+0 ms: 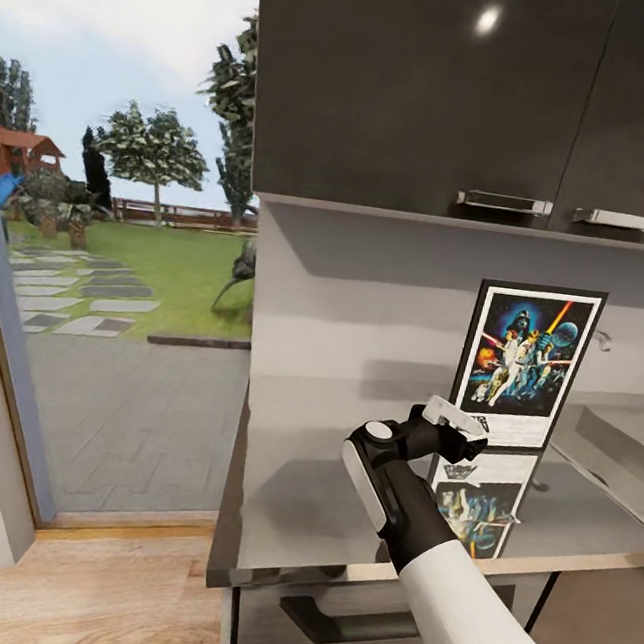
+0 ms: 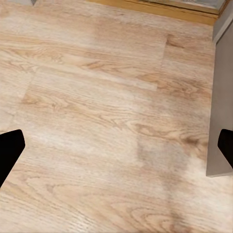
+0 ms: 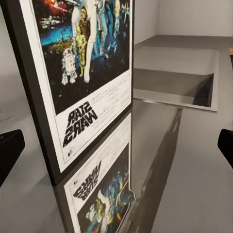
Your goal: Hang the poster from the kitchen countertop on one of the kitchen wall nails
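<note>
The poster (image 1: 526,365) was stood upright on the surface (image 1: 341,496), leaned against the wall beside the sink (image 3: 174,85). The right gripper (image 1: 460,425) was held near its bottom corner, jaws open and empty. The poster was probably stiff and light, best taken by its frame edge.

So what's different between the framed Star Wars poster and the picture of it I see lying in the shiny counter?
The poster stands upright against the wall; its reflection in the kitchen countertop hangs upside down beneath it. The poster looks crisp and bright, while the reflection is dimmer and partly hidden in the head view by the right gripper and its arm. Both show the same blue-black artwork and "STAR WARS" title, and they meet along the poster's bottom edge.
</note>
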Tool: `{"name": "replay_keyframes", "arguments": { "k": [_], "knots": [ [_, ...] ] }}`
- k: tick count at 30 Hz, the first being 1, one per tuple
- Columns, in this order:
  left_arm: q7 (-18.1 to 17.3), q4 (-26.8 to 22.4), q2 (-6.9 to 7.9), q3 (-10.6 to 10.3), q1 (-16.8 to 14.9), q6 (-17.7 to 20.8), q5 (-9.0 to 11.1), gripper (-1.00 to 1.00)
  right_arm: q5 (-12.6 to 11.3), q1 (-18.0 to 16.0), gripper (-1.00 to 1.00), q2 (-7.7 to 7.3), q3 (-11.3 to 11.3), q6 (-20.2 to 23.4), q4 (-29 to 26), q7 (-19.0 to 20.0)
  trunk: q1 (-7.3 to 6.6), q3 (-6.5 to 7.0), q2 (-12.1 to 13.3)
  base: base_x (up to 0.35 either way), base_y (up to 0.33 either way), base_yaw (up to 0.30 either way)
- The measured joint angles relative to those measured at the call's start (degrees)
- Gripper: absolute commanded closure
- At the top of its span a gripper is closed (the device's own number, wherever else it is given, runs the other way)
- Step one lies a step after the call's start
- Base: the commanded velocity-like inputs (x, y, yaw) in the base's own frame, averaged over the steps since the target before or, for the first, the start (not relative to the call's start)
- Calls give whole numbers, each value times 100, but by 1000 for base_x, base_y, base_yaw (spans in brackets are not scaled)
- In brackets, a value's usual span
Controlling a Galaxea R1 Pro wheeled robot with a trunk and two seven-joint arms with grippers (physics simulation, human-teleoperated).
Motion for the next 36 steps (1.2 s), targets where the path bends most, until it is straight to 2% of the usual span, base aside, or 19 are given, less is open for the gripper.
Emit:
{"name": "replay_keyframes", "arguments": {
  "k": [4, 8, 13, 36],
  "knots": [
    [1, 0, 0, 24, 0, 1, 0, -100, 0, 0, -100, 0, 2, -1, 0, 0, 0, 0, 0, 0, 0, 0],
    [-2, -7, 0, 212, 0, 2, 0, -100, 0, 0, -100, -1, 1, -2, -9, -2, 0, 0, 0, 0, 0, 0],
    [-6, -14, 0, 307, 0, 2, 0, -100, 0, 0, -100, 0, 7, 0, -26, -7, 0, 0, 0, 0, 0, 0],
    [-8, -10, 0, 333, 0, 2, 0, -100, 0, 0, -100, 0, 9, -7, -36, -7, 0, -14, 0, 0, 0, 0]
  ]
}}
